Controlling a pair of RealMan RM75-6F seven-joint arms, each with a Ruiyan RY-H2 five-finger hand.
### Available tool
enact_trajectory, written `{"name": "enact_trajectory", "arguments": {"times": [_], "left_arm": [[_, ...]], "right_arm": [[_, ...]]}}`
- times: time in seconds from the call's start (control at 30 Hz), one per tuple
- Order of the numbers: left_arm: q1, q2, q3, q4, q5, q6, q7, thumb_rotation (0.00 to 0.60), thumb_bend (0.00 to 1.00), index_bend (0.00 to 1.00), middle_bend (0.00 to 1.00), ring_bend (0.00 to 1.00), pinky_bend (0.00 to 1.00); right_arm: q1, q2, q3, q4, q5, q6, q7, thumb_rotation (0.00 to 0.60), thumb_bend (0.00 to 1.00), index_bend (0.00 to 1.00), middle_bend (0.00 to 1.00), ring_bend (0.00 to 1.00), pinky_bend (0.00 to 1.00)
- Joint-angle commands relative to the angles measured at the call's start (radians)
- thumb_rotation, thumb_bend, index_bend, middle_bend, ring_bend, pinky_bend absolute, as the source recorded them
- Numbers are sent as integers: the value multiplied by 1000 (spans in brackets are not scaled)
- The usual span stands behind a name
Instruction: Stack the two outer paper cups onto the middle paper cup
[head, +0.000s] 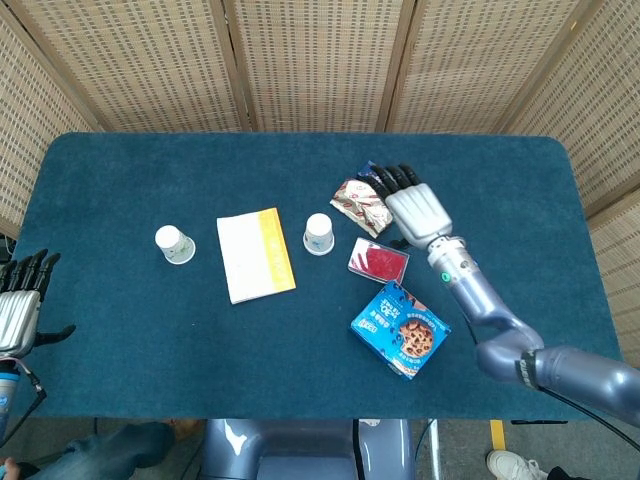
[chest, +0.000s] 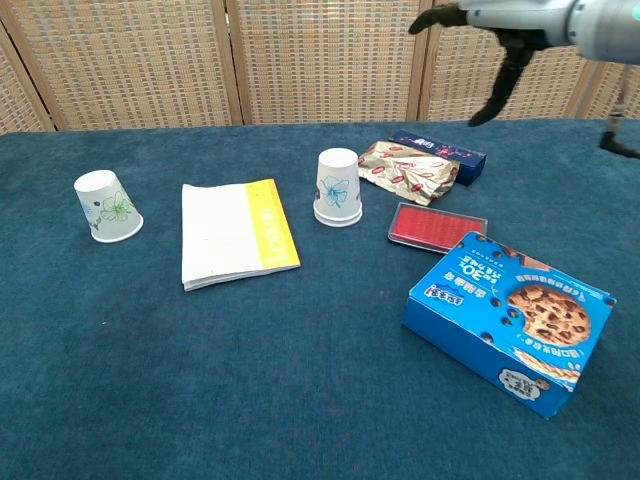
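Two white paper cups stand nested upside down as one stack (head: 318, 233) (chest: 338, 187) near the middle of the table. A third flower-printed paper cup (head: 173, 244) (chest: 107, 206) stands upside down alone at the left. My right hand (head: 412, 203) (chest: 488, 30) hovers open with spread fingers to the right of the stack, holding nothing. My left hand (head: 20, 305) hangs open over the table's left edge, far from the lone cup.
A white and yellow booklet (head: 255, 254) lies between the lone cup and the stack. Right of the stack are a foil snack packet (head: 361, 204), a dark blue bar (chest: 441, 153), a red flat case (head: 378, 259) and a blue cookie box (head: 399, 328).
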Motion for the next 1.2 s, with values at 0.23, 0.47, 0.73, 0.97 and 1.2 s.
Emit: {"name": "enact_trajectory", "arguments": {"times": [0.23,0.47,0.73,0.97,1.2], "left_arm": [[-119,-7,-54,91,31,-103,-22,600,0,0,0,0,0],[-225,-3,-67,154,63,-233,-55,600,0,0,0,0,4],[-395,-104,-56,359,115,-445,-184,600,0,52,7,19,139],[-462,-224,-40,515,143,-491,-298,600,6,155,90,94,171],[-506,-287,-29,606,138,-533,-319,600,109,205,140,138,220]], "right_arm": [[-377,89,-209,36,-350,411,200,600,0,0,0,0,0],[-508,111,-252,-32,-400,529,191,600,0,0,0,0,0],[-629,106,-260,-64,-449,631,169,600,0,0,0,0,0],[-645,109,-226,-61,-447,604,179,600,0,0,0,0,0],[-655,107,-197,-52,-444,574,175,600,0,0,0,0,0]]}}
